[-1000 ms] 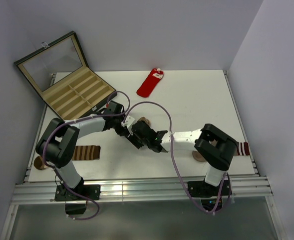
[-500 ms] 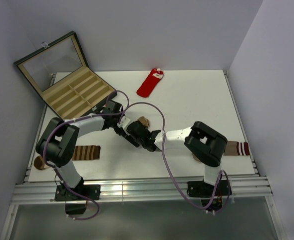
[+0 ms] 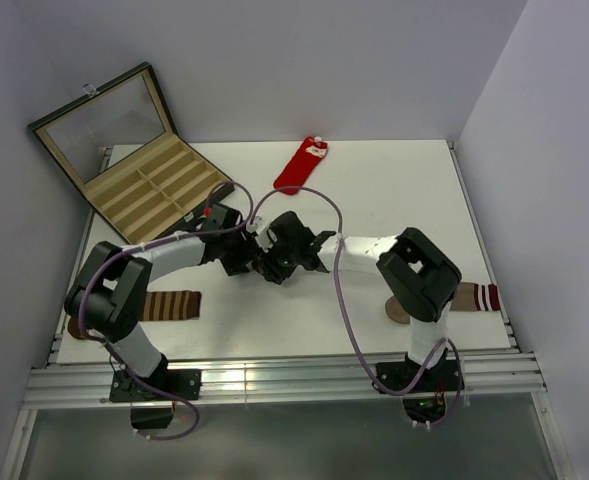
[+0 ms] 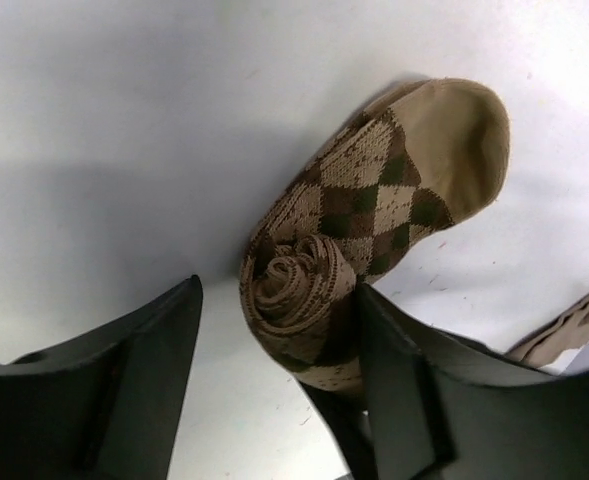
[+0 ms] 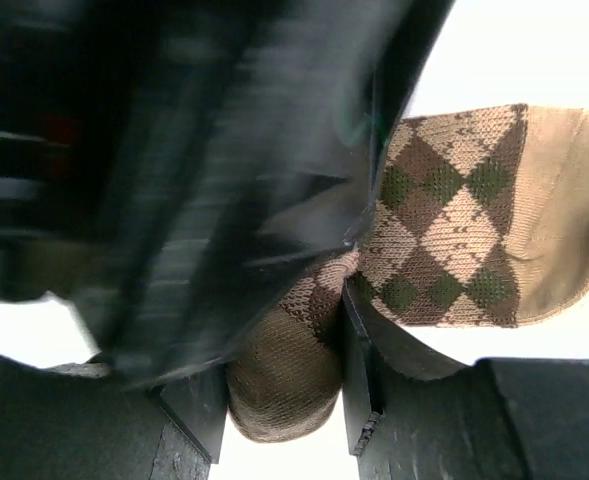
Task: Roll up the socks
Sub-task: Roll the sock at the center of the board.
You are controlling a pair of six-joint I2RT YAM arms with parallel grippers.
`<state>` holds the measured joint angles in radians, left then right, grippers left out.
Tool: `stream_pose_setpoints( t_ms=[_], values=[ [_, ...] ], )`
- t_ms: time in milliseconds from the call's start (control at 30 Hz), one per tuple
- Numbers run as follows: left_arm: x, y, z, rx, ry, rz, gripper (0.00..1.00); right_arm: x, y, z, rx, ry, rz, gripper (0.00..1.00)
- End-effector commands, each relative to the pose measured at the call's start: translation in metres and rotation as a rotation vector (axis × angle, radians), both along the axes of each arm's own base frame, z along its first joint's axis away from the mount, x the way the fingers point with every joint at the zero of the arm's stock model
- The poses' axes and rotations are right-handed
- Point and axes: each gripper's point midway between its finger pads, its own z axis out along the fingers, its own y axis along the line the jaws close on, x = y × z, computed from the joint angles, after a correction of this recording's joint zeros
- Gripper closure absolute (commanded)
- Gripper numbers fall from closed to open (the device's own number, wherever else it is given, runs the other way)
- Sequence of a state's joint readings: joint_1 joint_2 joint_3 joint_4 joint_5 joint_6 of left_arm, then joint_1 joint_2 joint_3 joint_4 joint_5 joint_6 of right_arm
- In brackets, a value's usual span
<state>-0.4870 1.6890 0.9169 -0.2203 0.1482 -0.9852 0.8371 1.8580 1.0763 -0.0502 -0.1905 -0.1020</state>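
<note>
At the middle of the counter [image 3: 394, 200], the left end effector [image 4: 279, 292] is spread wide around the half-rolled argyle sock [image 4: 374, 190] (only one finger touches). The roll's tan end is pinched by the right end effector [image 5: 279, 395]. The red sock [image 3: 301, 167] is laid flat near the far edge.

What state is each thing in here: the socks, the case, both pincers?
argyle sock, partly rolled from the cuff, toe end flat
red sock, flat, unrolled
striped sock, flat, unrolled
case, lid open
left pincer, open, fingers either side of the roll
right pincer, closed on argyle sock
</note>
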Motion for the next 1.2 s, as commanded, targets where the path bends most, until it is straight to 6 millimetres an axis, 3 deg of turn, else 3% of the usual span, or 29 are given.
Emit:
stream_pose_setpoints(
  t_ms=[0, 233, 500, 600, 700, 833, 967, 1167],
  values=[
    [-0.002, 0.024, 0.005, 0.069, -0.039, 0.072, 0.32, -0.063, -0.018, -0.029, -0.035, 0.381, 0.096, 1.0],
    [-0.018, 0.055, 0.004, 0.056, -0.038, 0.249, 0.26, -0.073, -0.01, -0.025, -0.015, 0.597, 0.152, 1.0],
    [-0.04, 0.067, 0.005, -0.004, -0.057, 0.337, 0.23, -0.076, -0.011, -0.034, -0.048, 0.713, 0.135, 1.0],
    [-0.045, 0.067, 0.008, -0.043, -0.084, 0.347, 0.23, -0.078, -0.009, -0.036, -0.049, 0.743, 0.136, 1.0],
    [-0.043, 0.065, 0.023, -0.109, -0.147, 0.355, 0.22, -0.079, -0.005, -0.037, -0.037, 0.775, 0.135, 1.0],
    [-0.043, 0.061, 0.032, -0.147, -0.195, 0.343, 0.11, -0.081, 0.001, -0.036, -0.018, 0.818, 0.148, 1.0],
    [-0.048, 0.055, 0.021, -0.136, -0.156, 0.317, 0.11, -0.081, 0.005, -0.037, -0.008, 0.841, 0.15, 1.0],
    [-0.057, 0.05, 0.005, -0.125, -0.087, 0.313, 0.18, -0.077, 0.009, -0.04, 0.005, 0.869, 0.123, 1.0]
  ],
)
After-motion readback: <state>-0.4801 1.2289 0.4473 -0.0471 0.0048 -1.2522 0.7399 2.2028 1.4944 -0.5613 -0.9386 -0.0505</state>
